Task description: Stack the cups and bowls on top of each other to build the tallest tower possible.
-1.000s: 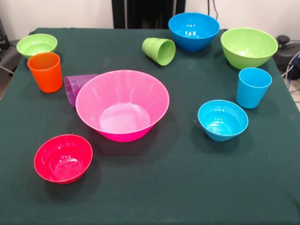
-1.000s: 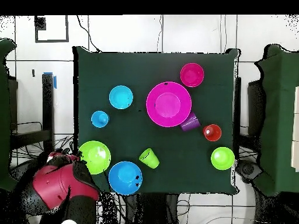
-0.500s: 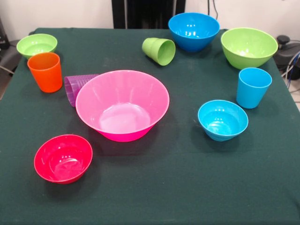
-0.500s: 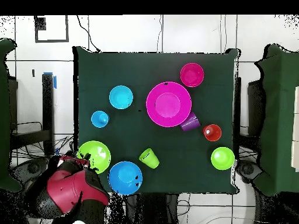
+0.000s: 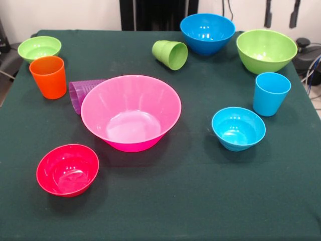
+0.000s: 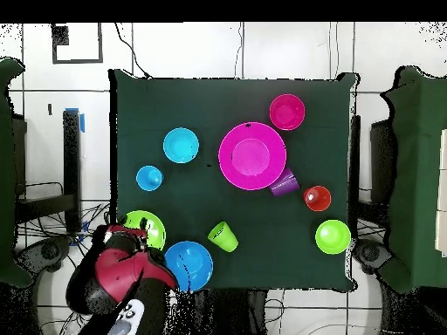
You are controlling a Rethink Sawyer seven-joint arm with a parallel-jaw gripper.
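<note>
Gripper point(image 5: 281, 14) open above green bowl point(image 5: 266, 50)

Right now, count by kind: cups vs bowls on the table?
Cups: 4: orange, purple on its side, light green on its side, light blue.
Bowls: 6: pink, red, small light blue, medium blue, medium green, small green.
Total: 10, none stacked.
</note>
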